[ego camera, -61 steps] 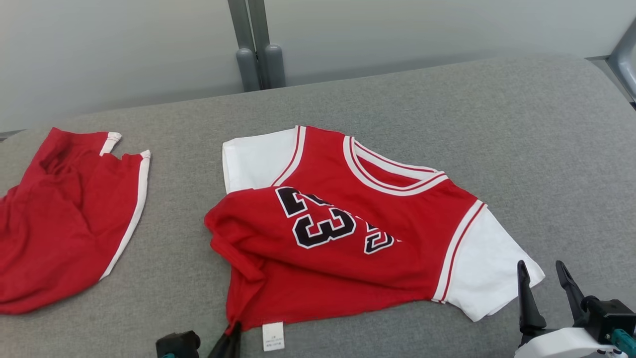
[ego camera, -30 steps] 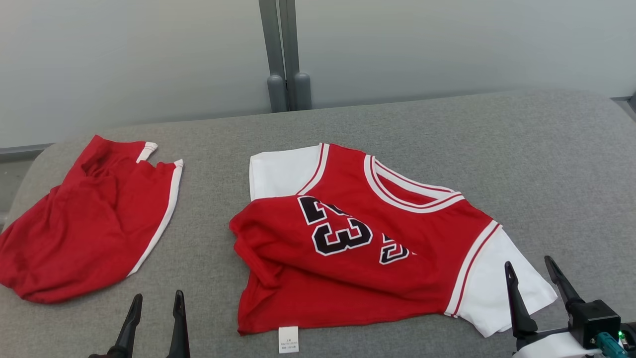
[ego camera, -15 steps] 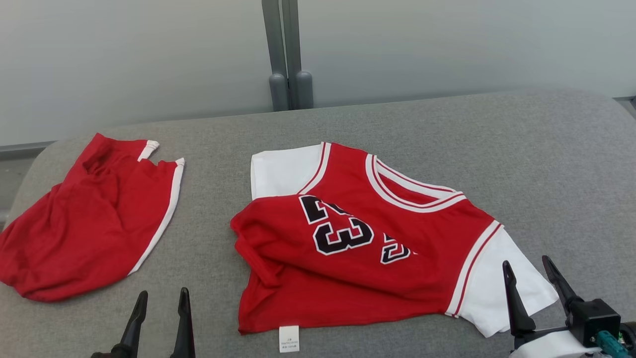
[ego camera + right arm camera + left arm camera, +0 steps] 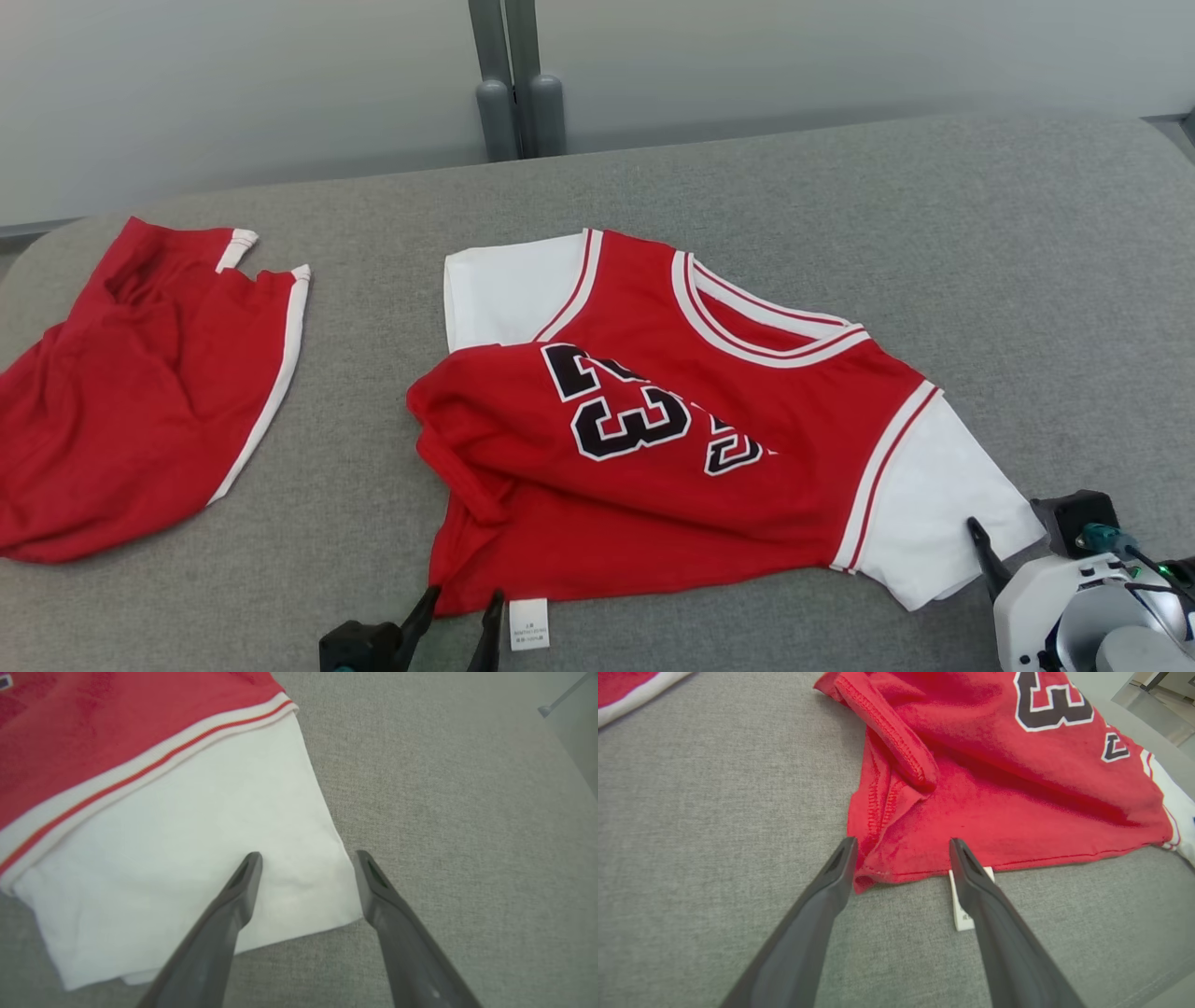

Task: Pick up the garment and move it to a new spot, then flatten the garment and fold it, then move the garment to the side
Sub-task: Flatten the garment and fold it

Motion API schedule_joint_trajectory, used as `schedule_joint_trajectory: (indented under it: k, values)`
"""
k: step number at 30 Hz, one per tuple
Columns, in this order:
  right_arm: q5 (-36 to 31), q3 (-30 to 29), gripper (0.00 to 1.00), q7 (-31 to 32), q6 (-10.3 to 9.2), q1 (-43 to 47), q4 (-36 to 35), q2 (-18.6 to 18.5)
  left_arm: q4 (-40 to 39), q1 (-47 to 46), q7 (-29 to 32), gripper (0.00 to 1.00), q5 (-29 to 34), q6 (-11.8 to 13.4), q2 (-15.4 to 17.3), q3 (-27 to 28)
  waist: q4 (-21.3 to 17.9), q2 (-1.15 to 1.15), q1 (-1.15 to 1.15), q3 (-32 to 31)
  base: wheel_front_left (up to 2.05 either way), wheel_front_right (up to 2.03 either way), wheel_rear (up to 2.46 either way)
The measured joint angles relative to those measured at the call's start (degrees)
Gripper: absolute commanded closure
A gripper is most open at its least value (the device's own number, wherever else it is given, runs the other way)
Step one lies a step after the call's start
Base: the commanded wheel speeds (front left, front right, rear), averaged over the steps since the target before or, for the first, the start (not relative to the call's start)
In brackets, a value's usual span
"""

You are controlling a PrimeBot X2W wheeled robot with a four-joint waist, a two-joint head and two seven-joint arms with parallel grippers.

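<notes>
I see my left gripper (image 4: 902,844) low, jaws spread, straddling the hem corner of the jersey (image 4: 994,788); my right gripper (image 4: 307,856), also released, tilts over the white sleeve (image 4: 187,835) corner.

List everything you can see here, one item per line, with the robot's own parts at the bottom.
jersey: one, red with white sleeves and a black 23, rumpled at the middle of the surface
care label: one, white, sticking out from the jersey's near hem
shorts: one, red with white trim, crumpled at the left of the surface, apart from the jersey
padded surface: one, grey fabric, under both garments
posts: two, grey, side by side behind the far edge
wall: one, pale, at the back
left gripper: one, dark, jaws open at the jersey's near left hem corner
right gripper: one, dark, jaws open over the near white sleeve's corner
</notes>
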Motion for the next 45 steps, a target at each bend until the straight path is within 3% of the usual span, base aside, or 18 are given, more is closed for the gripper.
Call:
schedule_joint_trajectory:
  k: [8,9,11,12,13,14,15,19,21,24,29,34,36,39,42,45]
  values:
    - [5.25,7.97,0.0,2.85,0.0,-6.24,7.11,-2.59,4.5,-3.43,2.63,0.03,-0.87,0.16,0.34,-1.01,-0.24,0.0,0.0,2.71,0.0,0.0,0.0]
    - [5.66,8.71,0.0,2.86,0.0,-6.82,7.58,-2.8,4.8,-3.82,2.67,0.58,-1.09,0.15,0.34,-1.16,-0.27,0.0,0.0,3.02,0.0,0.0,0.0]
    - [7.26,10.04,0.0,2.98,0.0,-7.69,8.6,-2.93,5.32,-4.47,3.14,1.0,-1.58,0.15,0.43,-1.68,-0.35,0.0,0.0,3.48,0.0,0.0,0.0]
    - [8.55,11.09,0.0,3.33,-0.01,-7.87,8.9,-2.9,5.61,-4.85,3.45,1.0,-1.63,0.15,0.57,-1.98,-0.37,0.0,0.0,3.7,0.0,0.0,0.0]
    - [10.4,11.95,0.61,3.67,-0.08,-8.17,8.95,-2.98,5.88,-5.14,3.81,1.0,-2.09,0.12,0.6,-2.14,-0.38,0.0,0.0,3.86,0.0,0.0,0.0]
    - [11.77,12.71,0.93,3.75,-0.22,-8.3,8.92,-3.18,6.05,-5.27,4.02,1.0,-2.77,0.07,0.74,-2.38,-0.36,0.0,0.0,3.92,0.0,0.0,0.0]
    - [13.73,13.92,1.0,4.13,-0.31,-8.33,8.61,-3.46,6.13,-5.3,4.44,1.0,-3.27,0.07,0.88,-2.72,-0.34,0.0,0.0,3.88,0.0,0.0,0.0]
    - [25.72,16.55,1.0,5.03,-0.41,-5.97,2.76,-4.66,3.52,-4.21,6.42,1.0,-7.21,0.0,1.08,-3.19,-0.15,0.0,0.0,3.27,0.0,0.0,0.0]
    - [32.39,15.86,1.0,5.01,-0.2,-3.06,-3.65,-6.11,-0.7,-2.22,8.0,1.0,-9.36,-0.01,1.36,-3.33,0.01,0.0,0.0,2.9,0.0,0.0,0.0]
    - [44.64,13.19,1.0,5.34,0.0,3.36,-19.16,-9.61,-11.63,1.26,11.58,1.0,-13.11,-0.15,3.39,-3.97,0.27,0.0,0.0,2.42,0.0,0.0,0.0]
    - [61.12,0.08,1.0,4.66,-0.02,14.71,-48.01,-18.74,-38.32,6.23,19.15,1.0,-19.05,-0.04,8.21,-2.32,-0.02,0.0,0.0,2.73,0.0,0.0,0.0]
    - [71.32,-15.67,1.0,4.27,-0.02,17.64,-65.55,-23.71,-60.03,0.7,28.26,1.0,-22.32,2.94,12.27,2.32,-1.21,0.0,0.0,4.65,0.0,0.0,0.0]
    - [74.98,-20.54,1.0,5.28,-0.02,15.47,-68.4,-25.66,-63.99,-5.58,32.26,1.0,-23.84,4.24,13.15,4.43,-1.6,0.0,0.0,5.8,0.0,0.0,0.0]
    - [79.01,-25.86,1.0,7.44,-0.02,9.57,-67.97,-29.6,-63.9,-19.06,38.44,1.0,-26.85,6.53,14.51,7.2,-2.07,0.0,0.0,8.11,0.0,0.0,0.0]
    - [80.89,-27.5,1.0,9.85,-0.02,2.0,-62.36,-34.29,-57.25,-34.99,43.7,1.0,-27.82,8.21,15.77,8.08,-2.34,0.0,0.0,10.98,0.0,0.0,0.0]
    - [81.79,-25.05,1.0,11.25,-0.02,-8.42,-54.12,-39.05,-47.12,-51.07,46.92,1.0,-26.93,8.65,15.5,6.36,-2.37,0.0,0.0,14.48,0.0,0.0,0.0]
